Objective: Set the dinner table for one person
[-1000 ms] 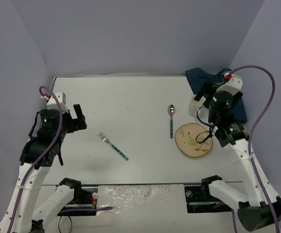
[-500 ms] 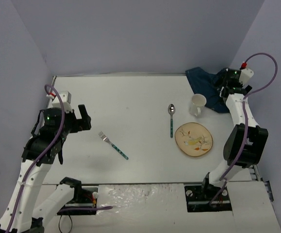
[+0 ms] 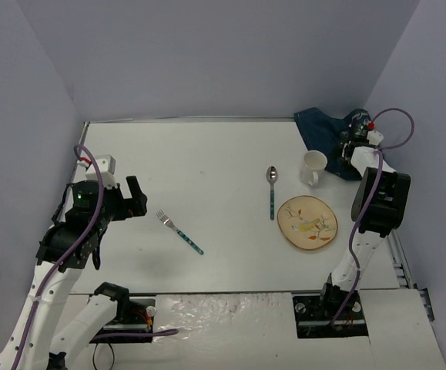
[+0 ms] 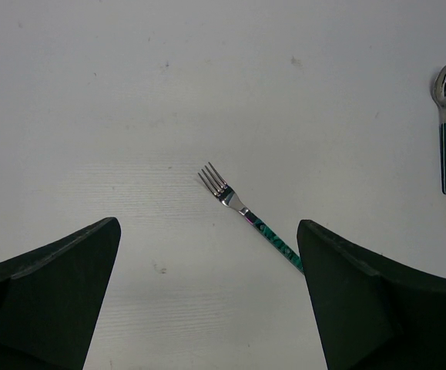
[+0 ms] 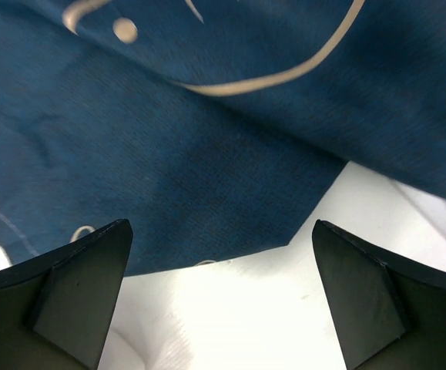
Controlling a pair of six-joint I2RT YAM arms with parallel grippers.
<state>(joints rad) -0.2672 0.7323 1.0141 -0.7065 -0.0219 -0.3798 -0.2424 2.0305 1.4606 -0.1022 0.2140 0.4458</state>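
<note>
The worktop (image 3: 207, 154) spreads under the plate (image 3: 307, 222). Behind the plate lies the blue cloth (image 3: 316, 127), with the right claw (image 5: 221, 223) spread empty over its hem. Also behind the plate is the mug (image 3: 313, 166), with the spoon (image 3: 272, 196) just left of the plate. The fork (image 3: 180, 233) is farther left, under the released left claw (image 4: 206, 225). Fetching the cloth seems underway; next, lower and pinch.

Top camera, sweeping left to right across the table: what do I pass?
In order: left gripper → fork → spoon → plate → right gripper. The mug and blue cloth overlap the plate's span, so they are left out.
</note>
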